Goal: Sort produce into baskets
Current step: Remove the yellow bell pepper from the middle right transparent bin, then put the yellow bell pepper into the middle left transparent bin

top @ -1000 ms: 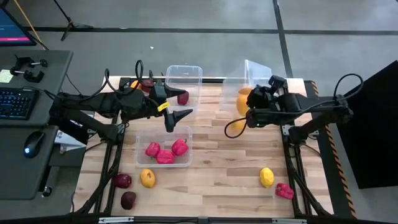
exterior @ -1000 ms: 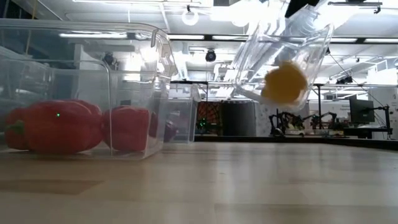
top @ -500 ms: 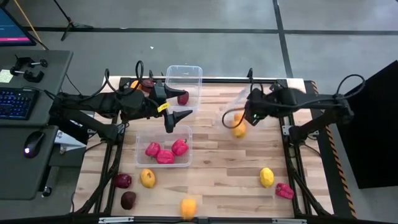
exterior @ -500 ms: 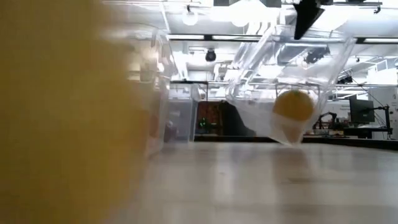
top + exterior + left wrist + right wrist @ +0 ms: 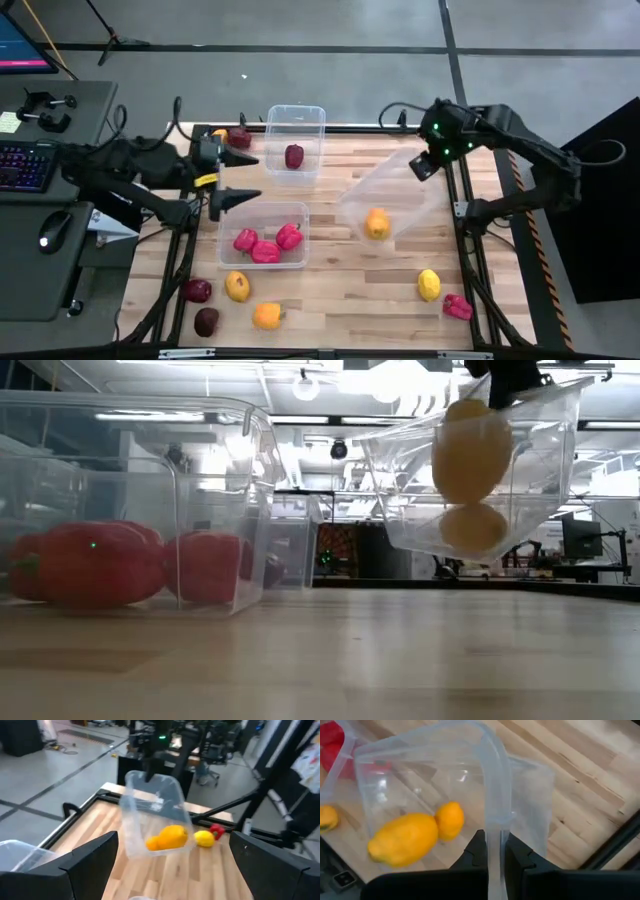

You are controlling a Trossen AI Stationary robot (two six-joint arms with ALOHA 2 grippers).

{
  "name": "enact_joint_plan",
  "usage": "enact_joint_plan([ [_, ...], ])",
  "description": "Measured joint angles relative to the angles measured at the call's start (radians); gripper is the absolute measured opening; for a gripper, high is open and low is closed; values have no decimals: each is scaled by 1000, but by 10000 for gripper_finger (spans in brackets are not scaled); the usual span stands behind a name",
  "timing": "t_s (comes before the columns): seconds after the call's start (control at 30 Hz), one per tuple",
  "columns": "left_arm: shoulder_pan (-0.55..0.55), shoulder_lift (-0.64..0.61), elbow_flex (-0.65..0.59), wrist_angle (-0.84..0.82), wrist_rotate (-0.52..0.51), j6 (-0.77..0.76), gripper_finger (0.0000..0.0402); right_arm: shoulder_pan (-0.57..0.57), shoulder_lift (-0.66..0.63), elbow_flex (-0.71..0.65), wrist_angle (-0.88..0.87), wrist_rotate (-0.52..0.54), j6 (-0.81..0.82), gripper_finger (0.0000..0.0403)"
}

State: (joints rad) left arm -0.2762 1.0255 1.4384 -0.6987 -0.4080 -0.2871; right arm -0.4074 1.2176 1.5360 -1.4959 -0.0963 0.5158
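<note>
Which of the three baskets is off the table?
The tilted basket gripped by the right gripper, holding yellow-orange produce; the other two sit flat on the table.

Clear glossy plastic baskets (image 5: 388, 198) on pale wood-plank table (image 5: 350, 290)

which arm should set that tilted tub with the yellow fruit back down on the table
The right. Its gripper already pinches the tilted tub by the rim, holding it off the table with two yellow pieces inside. The left gripper hangs open near the other two tubs, holding nothing.
</note>
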Motion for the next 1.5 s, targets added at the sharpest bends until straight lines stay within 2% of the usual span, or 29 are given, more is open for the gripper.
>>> enact_joint_plan([
  [0.1,-39,-11,0,-1,-1,-11,372,-52,6,-30,50,-97,-27,4],
  [0.27,-96,-1,0,-2,-2,-27,372,-102,7,-183,179,-278,-19,4],
  [0.57,-138,13,0,-1,-15,-51,372,-130,5,-499,413,-416,46,4],
  [0.7,-138,10,0,0,-51,-65,372,-140,5,-599,536,-421,136,7],
  [0.8,-137,10,0,1,-54,-70,372,-143,3,-642,587,-425,160,30],
  [0.93,-137,10,0,4,-74,-70,372,-142,5,-655,578,-387,159,65],
  [1.07,-137,10,0,21,-113,-53,372,-143,4,-612,576,-371,124,91],
  [1.23,-137,10,0,62,-158,-9,372,-143,4,-521,547,-372,60,115],
  [1.5,-136,10,0,93,-182,20,372,-143,4,-331,373,-327,-96,143],
])
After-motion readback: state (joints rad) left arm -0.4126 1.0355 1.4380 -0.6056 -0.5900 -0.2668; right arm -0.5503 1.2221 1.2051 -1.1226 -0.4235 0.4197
